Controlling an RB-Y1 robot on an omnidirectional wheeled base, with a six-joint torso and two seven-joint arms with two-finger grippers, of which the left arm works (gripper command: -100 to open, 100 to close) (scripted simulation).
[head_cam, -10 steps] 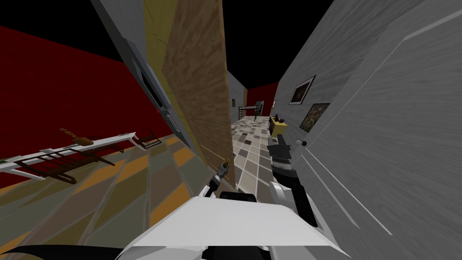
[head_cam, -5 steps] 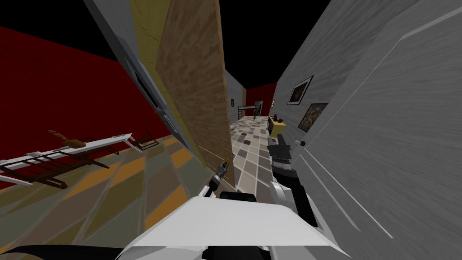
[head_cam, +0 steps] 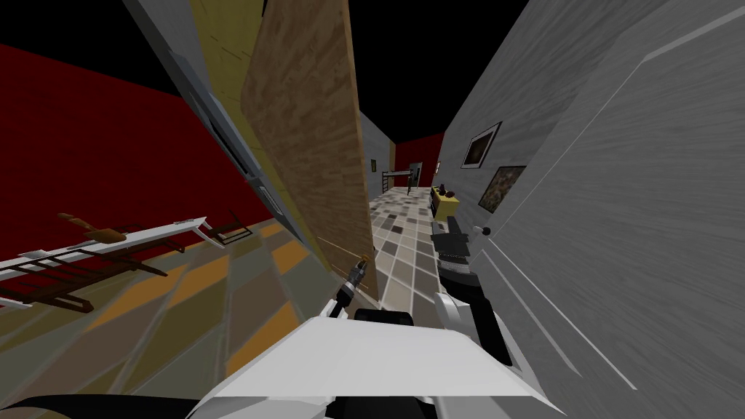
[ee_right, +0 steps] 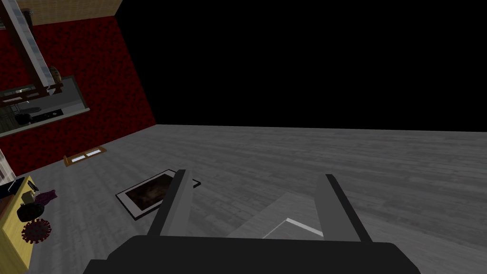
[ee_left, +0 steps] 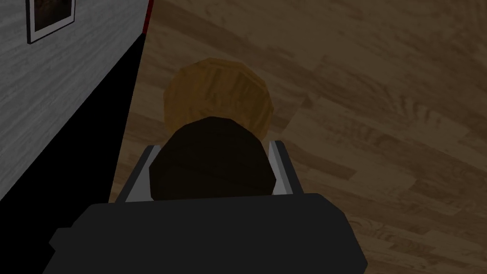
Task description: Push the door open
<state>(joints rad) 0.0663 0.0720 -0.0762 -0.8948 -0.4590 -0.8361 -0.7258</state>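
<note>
A brown wood-grain door (head_cam: 313, 145) stands ajar ahead on my left, its free edge towards the tiled hallway. My left gripper (head_cam: 358, 270) is at that edge, low down. In the left wrist view its fingers (ee_left: 280, 161) press both sides of a dark round door knob (ee_left: 209, 161), with an orange-brown round plate (ee_left: 214, 90) behind it on the door face (ee_left: 380, 95). My right gripper (head_cam: 445, 231) is raised beside the grey wall on the right, and in the right wrist view it (ee_right: 254, 173) is open with nothing between its fingers.
A tiled hallway floor (head_cam: 407, 233) runs ahead between the door and a grey wall (head_cam: 553, 109) with framed pictures (head_cam: 486, 144). A grey panelled door with a knob (head_cam: 489, 231) is close on my right. A yellow cabinet (head_cam: 446, 202) stands further along. Left, a white table (head_cam: 131, 238) before a red wall.
The door has swung further away to the left, showing more of its face. The room on the left has slid leftward in the head view, so I have moved a little. My right arm is unchanged.
</note>
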